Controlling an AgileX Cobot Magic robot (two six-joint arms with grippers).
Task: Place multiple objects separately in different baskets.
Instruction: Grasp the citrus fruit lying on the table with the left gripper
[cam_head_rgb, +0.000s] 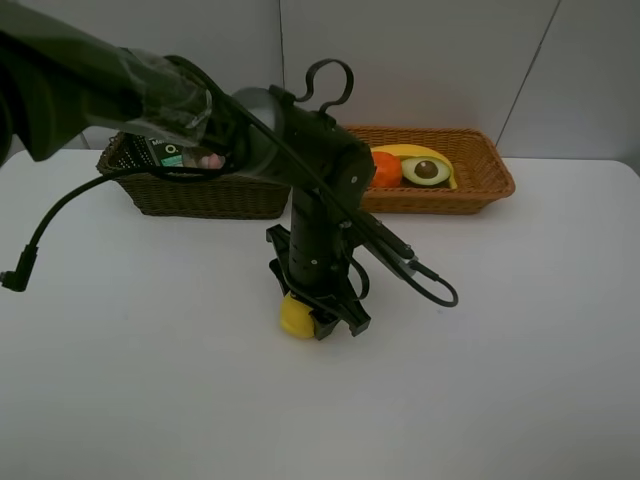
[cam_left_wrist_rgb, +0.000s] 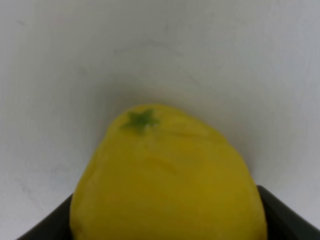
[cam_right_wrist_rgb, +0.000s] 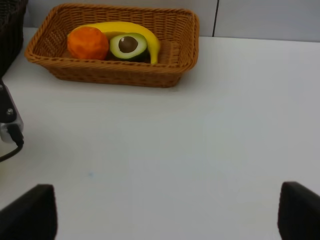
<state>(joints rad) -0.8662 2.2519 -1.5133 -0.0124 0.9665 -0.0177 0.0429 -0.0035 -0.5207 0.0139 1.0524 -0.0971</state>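
White counter (cam_head_rgb: 520, 380) fills the scene under a pale wall. Left gripper (cam_head_rgb: 318, 318) points down near the counter's middle, its fingers (cam_left_wrist_rgb: 287, 215) spread on either side of the lemon (cam_left_wrist_rgb: 167, 180); whether they press it I cannot tell. The lemon lies on the counter, its long axis running between the fingers, stem end pointing away from the wrist. Right gripper (cam_right_wrist_rgb: 165, 215) hangs wide apart over bare counter, holding nothing. Along the far edge, the tan basket (cam_head_rgb: 480, 185) holds an orange (cam_head_rgb: 385, 168), avocado half (cam_head_rgb: 427, 170) and banana (cam_head_rgb: 405, 151). Beside it sits the dark basket (cam_head_rgb: 200, 195).
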